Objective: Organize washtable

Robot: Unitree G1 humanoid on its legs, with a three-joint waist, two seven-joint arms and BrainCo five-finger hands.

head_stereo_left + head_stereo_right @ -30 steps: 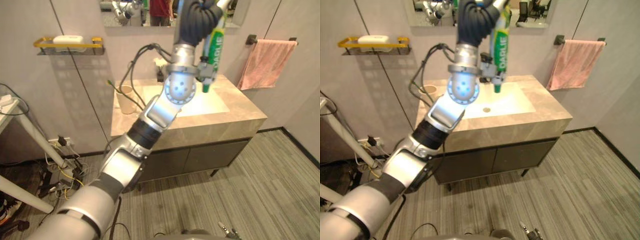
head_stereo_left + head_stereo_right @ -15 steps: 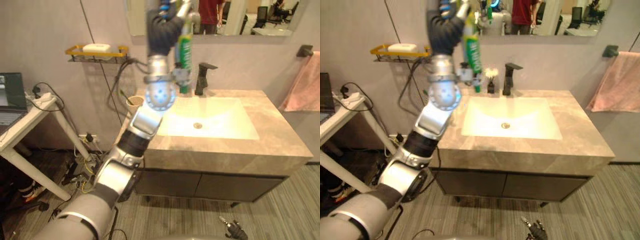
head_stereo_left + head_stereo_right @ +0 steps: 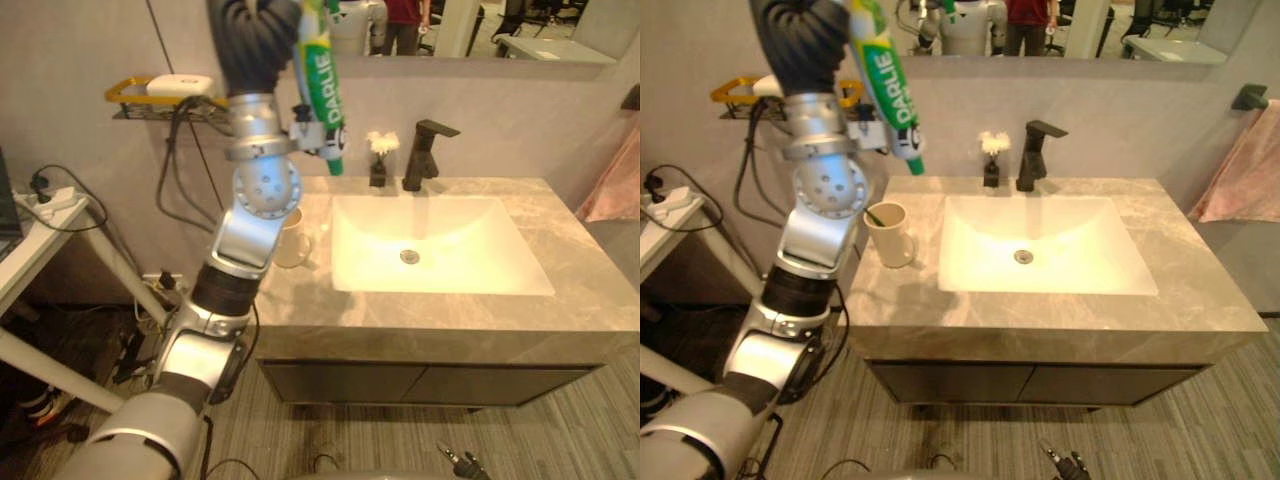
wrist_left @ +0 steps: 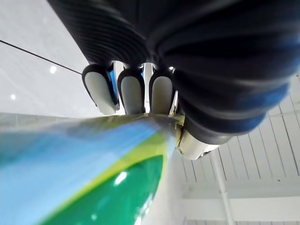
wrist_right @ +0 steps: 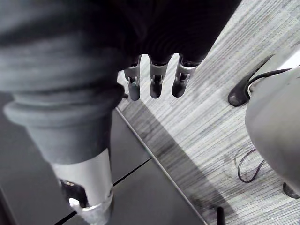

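While my left hand (image 3: 252, 40) is raised high in front of the grey wall, its fingers (image 4: 132, 92) are curled tight round a green, white and blue toothpaste tube (image 3: 322, 85). White block lettering runs down the tube's green panel. I hold the tube in the air, tilted, with its green cap end pointing down. It hangs over the back left part of the grey marble counter (image 3: 1200, 300), above and just to the right of a beige mug (image 3: 890, 234), touching neither.

The mug stands on the counter to the left of the white rectangular basin (image 3: 1080, 255), with a thin green-tipped stick in it. Behind the basin stand a black faucet (image 3: 1035, 155) and, just beside it, a small dark vase of white flowers (image 3: 991, 160). A white bar of soap (image 3: 180, 85) lies on the yellow wire wall shelf (image 3: 125, 95). A pink towel (image 3: 1250, 170) hangs on the far right.

My right hand (image 5: 155, 82) hangs low over the grey striped floor, fingers straight and holding nothing.

Compared with half a second ago, the whole scene has shifted, so my head has moved. My grip on the tube is the same.
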